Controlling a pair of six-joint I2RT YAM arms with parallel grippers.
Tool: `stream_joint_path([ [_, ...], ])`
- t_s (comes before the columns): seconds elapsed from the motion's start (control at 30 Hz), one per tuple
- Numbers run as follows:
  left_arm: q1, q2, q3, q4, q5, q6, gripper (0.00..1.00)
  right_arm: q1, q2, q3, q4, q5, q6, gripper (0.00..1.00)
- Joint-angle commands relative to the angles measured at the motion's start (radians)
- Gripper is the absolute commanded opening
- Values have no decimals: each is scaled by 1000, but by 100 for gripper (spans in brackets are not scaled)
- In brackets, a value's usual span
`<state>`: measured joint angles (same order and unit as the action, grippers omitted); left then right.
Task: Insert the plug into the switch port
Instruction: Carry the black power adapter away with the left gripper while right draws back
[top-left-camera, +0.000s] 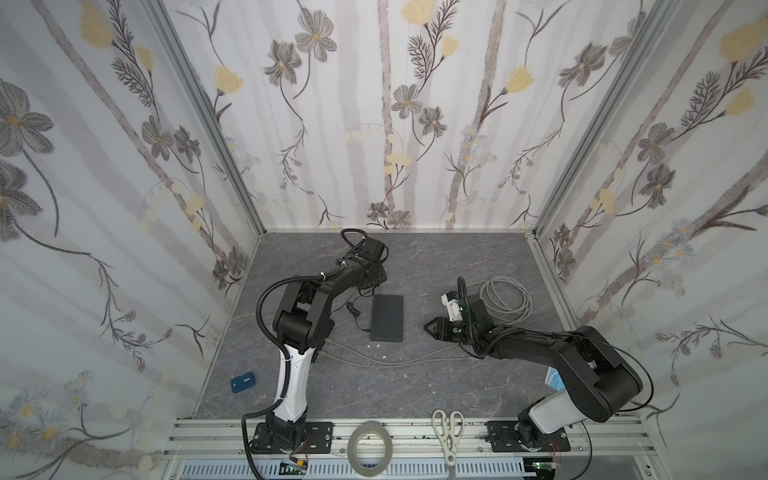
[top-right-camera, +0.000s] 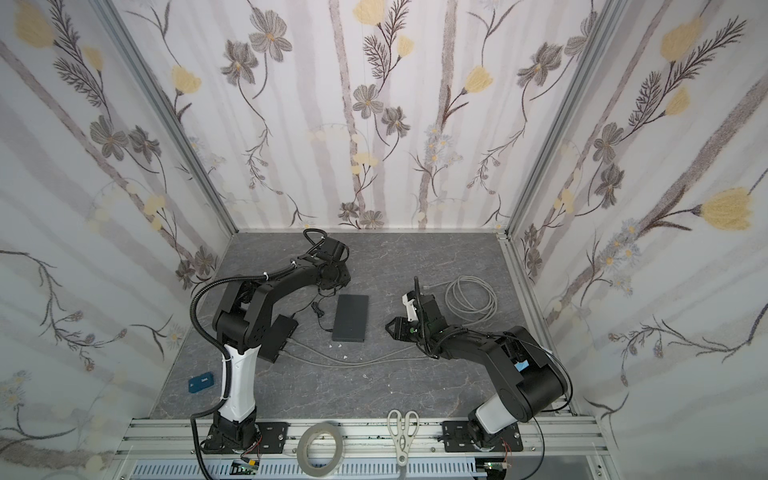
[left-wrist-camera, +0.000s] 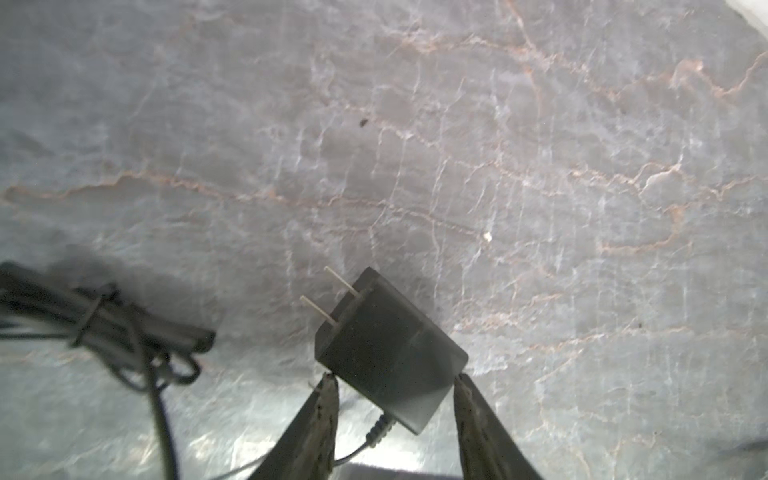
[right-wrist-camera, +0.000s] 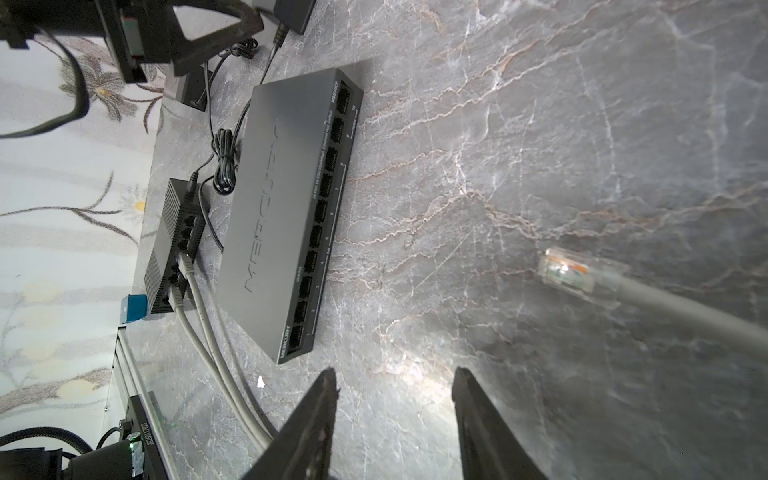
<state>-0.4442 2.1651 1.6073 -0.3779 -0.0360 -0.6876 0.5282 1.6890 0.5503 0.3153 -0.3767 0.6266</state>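
worry: network plug (right-wrist-camera: 577, 276) lies loose on the worktop (right-wrist-camera: 540, 124), outside my right gripper (right-wrist-camera: 395, 378), jaws apart and empty, so a skewed pinch could twist it and jam at the switch (right-wrist-camera: 286, 216) port. left gripper (left-wrist-camera: 395, 380) straddles the power adapter (left-wrist-camera: 386, 349), i can't tell if clamped. right arm reaches low toward the switch; left stretches far back.

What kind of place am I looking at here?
Probably a robot test booth, not a home: a left arm and a right arm bolted to a metal rail, flowered panels walling in a small tabletop, and a network switch with a grey cable.
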Motion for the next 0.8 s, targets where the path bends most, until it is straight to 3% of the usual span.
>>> stream_joint_path([
  [0.0,2,55,66,9,13,-34,45,-1,-9,-9,33,-4,-6,47],
  [0.53,39,376,563,-120,28,-36,46,-6,-15,-45,45,-24,1,47],
  [0.63,44,372,566,-107,47,-38,50,-6,-16,-45,39,-27,-4,47],
  [0.77,38,275,457,-34,72,-43,59,-9,-47,-40,9,-9,-21,47],
])
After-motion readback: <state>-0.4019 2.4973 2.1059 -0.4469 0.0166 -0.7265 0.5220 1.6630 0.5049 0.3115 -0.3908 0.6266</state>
